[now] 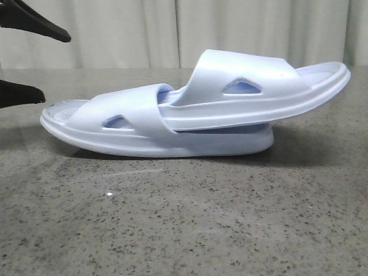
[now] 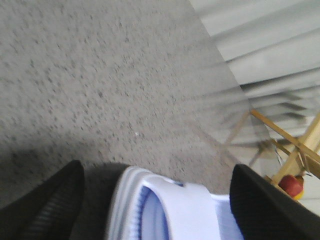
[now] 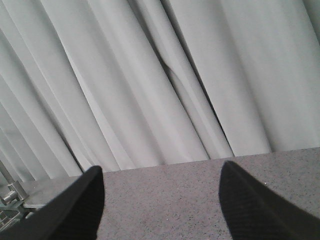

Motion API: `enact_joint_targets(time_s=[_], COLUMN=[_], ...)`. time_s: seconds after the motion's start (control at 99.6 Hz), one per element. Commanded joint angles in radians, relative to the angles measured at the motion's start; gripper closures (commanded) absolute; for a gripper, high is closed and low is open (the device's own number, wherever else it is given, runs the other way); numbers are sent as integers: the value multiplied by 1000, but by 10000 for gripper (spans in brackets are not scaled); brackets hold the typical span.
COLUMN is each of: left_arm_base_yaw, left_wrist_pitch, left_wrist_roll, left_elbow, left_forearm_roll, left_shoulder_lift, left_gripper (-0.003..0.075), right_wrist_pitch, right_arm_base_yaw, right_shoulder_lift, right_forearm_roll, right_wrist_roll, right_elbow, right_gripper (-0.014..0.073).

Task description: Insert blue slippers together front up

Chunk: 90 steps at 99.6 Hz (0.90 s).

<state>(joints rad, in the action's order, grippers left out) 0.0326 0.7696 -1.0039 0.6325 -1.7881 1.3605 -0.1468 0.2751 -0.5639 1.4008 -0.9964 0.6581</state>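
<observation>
Two pale blue slippers lie nested on the speckled grey table (image 1: 184,224). The lower slipper (image 1: 92,118) rests flat on its sole. The upper slipper (image 1: 264,86) has one end pushed under the lower one's strap, and its other end tilts up to the right. My left gripper (image 1: 54,63) is open at the far left, its black fingers (image 1: 34,26) just off the lower slipper's left end. In the left wrist view the slipper's end (image 2: 165,210) lies between the spread fingers of the left gripper (image 2: 157,167), untouched. My right gripper (image 3: 161,167) is open and empty over bare table.
Pale pleated curtains (image 1: 172,29) hang behind the table's far edge; they also fill the right wrist view (image 3: 150,75). A wooden frame with a red object (image 2: 292,185) stands beyond the table edge in the left wrist view.
</observation>
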Motion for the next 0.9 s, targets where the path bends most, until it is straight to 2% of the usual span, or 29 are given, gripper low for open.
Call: enact_joint_targets(time_s=[0.0,0.251,0.412,0.672,0.893], left_arm_base_yaw=[-36,-177,-195,-119,-12], left_wrist_pitch=[3,-90,-193,-350,-540], left_wrist_roll=[-53,-179,-207,-212,-213], left_elbow=[30,30,30,30,-24], left_forearm_roll=[-59,-34,56,232,339], left_shoulder_lift=[-57,-222,-353,-542,-716], left_gripper=[188,190,190,190,190], right_wrist_pitch=[5,55,140,168,290], right_arm_base_yaw=[0,0,0,0,0], right_shoulder_lift=[-2,-2,-2,-2,-2], right_forearm_roll=[-2,-100,-198,-393,-403], right_wrist_roll=[-21,-21,-21,-21,-59], right_elbow=[32,32,30,25,-94], right_gripper=[165,165,165,165,165])
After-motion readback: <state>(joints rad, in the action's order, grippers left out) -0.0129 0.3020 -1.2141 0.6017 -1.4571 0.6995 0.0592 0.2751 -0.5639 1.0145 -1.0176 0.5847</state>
